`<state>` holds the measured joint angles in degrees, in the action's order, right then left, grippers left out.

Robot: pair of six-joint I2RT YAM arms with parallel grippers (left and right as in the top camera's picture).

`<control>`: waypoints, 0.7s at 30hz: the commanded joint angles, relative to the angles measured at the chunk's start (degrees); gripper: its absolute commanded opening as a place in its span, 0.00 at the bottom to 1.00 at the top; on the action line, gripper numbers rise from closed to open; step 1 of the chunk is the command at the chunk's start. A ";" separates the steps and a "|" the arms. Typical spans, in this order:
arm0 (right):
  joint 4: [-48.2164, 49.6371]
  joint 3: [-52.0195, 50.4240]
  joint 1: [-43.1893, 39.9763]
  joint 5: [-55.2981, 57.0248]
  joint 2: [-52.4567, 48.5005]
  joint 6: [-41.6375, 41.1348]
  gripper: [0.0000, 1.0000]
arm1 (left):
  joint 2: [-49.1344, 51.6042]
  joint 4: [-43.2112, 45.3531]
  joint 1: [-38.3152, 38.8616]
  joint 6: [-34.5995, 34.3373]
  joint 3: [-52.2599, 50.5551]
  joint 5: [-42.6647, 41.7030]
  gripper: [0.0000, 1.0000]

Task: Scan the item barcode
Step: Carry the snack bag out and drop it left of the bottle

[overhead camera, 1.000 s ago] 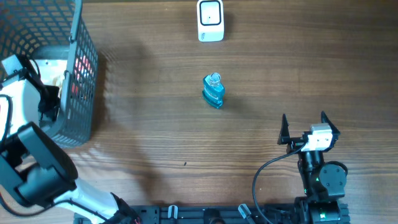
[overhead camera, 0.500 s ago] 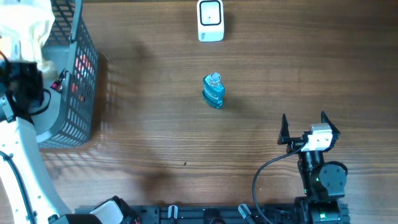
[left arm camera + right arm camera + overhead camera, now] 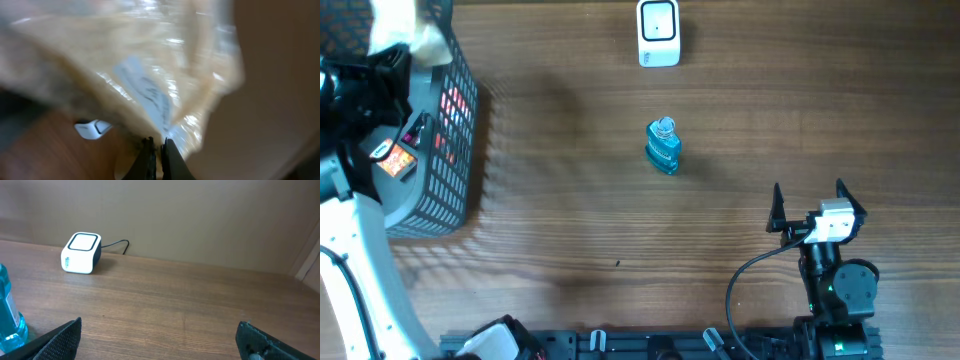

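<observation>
I find the left gripper (image 3: 156,150) closed tight on an edge of a crinkled clear bag (image 3: 150,55) bearing a white label (image 3: 144,94). Overhead, the bag hangs above the basket (image 3: 450,150) at the left end of the table (image 3: 570,220), well apart from the scanner (image 3: 658,33). The right gripper (image 3: 808,205) is fully open and empty near the front edge, with a blue bottle (image 3: 663,145) between it and the scanner.

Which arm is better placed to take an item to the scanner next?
Left. The left gripper is shut on a plastic bag above the basket; the right gripper sits open and empty.
</observation>
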<state>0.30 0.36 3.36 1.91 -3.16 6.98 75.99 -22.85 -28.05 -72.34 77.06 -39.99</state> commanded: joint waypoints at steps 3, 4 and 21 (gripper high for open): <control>0.24 -0.04 0.26 -0.44 0.24 0.44 1.00 | -7.87 4.70 9.92 -0.13 0.50 -0.28 0.04; 0.24 -0.04 0.26 -0.44 0.24 0.42 1.00 | -8.17 3.56 12.52 -0.13 0.48 1.36 0.04; 0.24 -0.04 0.26 -0.42 0.24 0.44 1.00 | 12.52 -9.11 48.46 45.13 0.48 71.47 0.21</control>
<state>0.30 0.36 3.36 1.91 -3.16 6.98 81.82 -31.99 19.07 -36.07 77.41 13.17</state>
